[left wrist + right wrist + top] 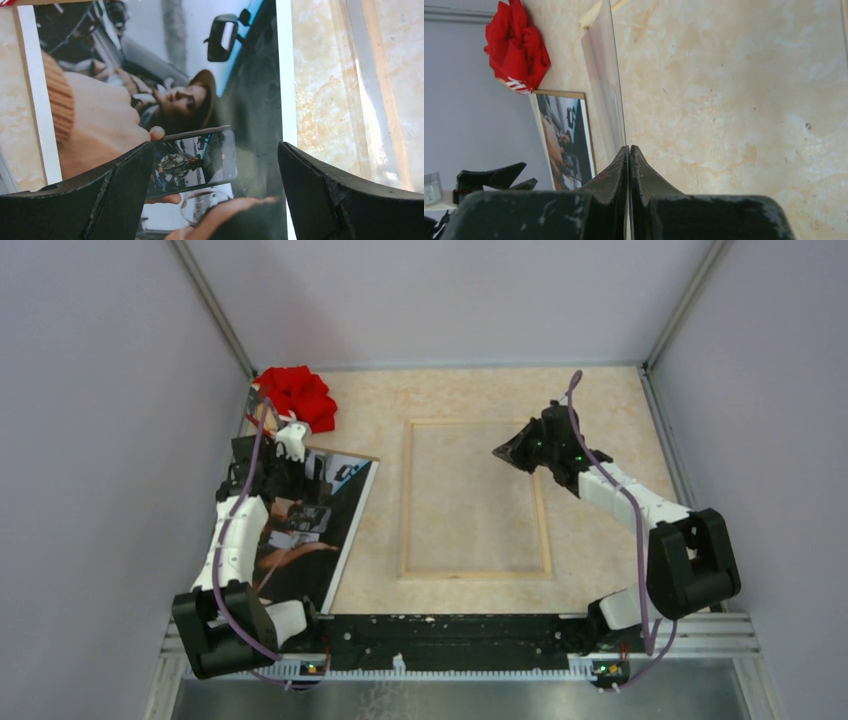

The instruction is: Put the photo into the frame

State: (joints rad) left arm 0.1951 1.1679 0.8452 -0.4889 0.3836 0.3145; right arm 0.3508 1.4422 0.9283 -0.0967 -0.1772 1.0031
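Photo lengthwise near-to-far, slightly tilted

**Photo at left, frame in the middle, cloth in the far corner**

The photo lies flat on the surface at the left side, slightly askew. The frame lies flat at mid-surface, to the right of the photo, with a strip of bare surface between them. A crumpled cloth sits in the far left corner, behind the photo. The left gripper hangs over the photo's far half. The right gripper is above the frame's far right part, pointing left.
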